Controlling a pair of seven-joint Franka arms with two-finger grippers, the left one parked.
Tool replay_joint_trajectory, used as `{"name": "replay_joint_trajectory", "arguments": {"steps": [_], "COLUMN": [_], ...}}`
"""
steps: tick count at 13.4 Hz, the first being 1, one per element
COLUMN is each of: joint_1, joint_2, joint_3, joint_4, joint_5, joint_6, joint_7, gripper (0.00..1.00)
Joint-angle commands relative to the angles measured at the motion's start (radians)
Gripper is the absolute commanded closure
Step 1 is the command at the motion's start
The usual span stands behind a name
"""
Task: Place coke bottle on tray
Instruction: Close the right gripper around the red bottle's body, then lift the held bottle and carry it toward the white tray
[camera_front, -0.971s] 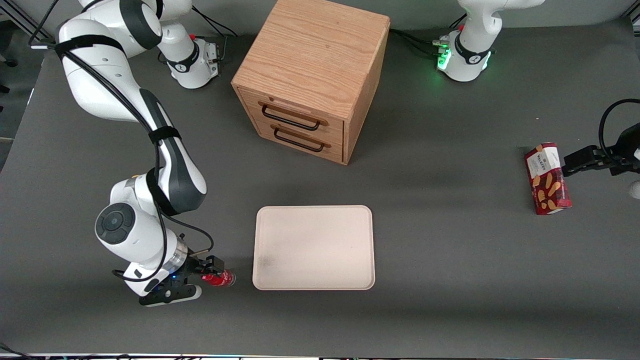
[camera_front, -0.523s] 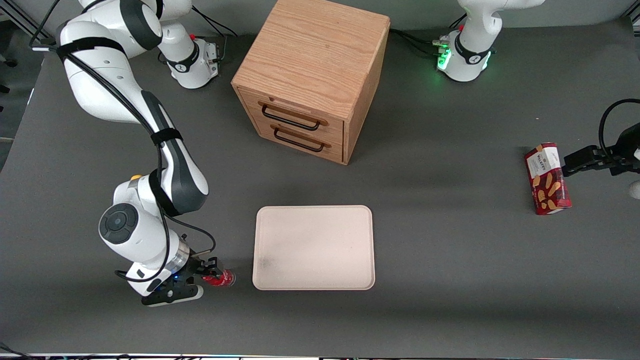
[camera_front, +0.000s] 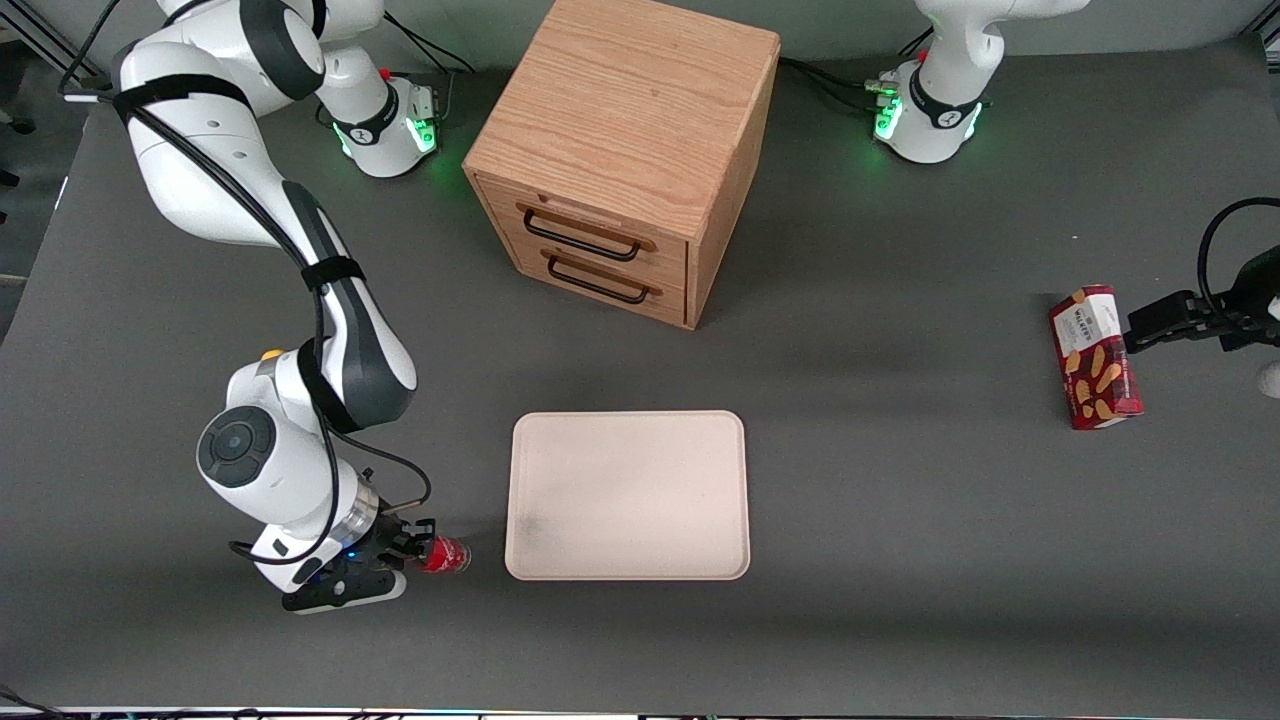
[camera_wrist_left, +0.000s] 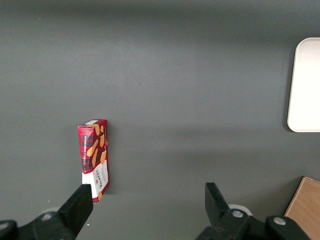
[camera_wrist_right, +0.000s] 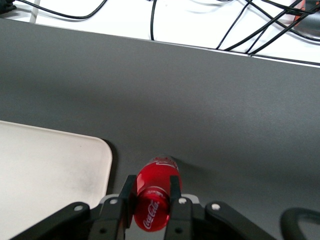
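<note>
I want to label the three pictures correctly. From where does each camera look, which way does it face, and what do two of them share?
Front view: high, facing the arms, looking down on the table; the working arm, the end effector shut on the coke bottle, beside the tray.
Left wrist view: looks down on the snack box; its own fingers show.
Right wrist view: looks along its fingers, which clamp the coke bottle.
Shared: all three show the tray.

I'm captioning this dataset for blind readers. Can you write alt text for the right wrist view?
The gripper is shut on a small red-labelled coke bottle, holding it between its two black fingers over the dark grey table. A rounded corner of the cream tray lies beside the bottle, empty where visible.
</note>
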Motion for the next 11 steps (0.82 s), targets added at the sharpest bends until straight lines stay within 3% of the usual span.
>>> {"name": "replay_joint_trajectory", "arguments": {"steps": [1, 6, 11], "joint_1": [0.001, 0.001, 0.001], "joint_2": [-0.014, -0.150, -0.296], "joint_3": [-0.002, 0.006, 0.011], "joint_4": [-0.004, 0.048, 0.051], "joint_5": [-0.011, -0.003, -0.002], "joint_6": [-0.010, -0.343, -0.513], "joint_7": [-0.010, 0.001, -0.001], "gripper": [1.00, 1.00, 1.00]}}
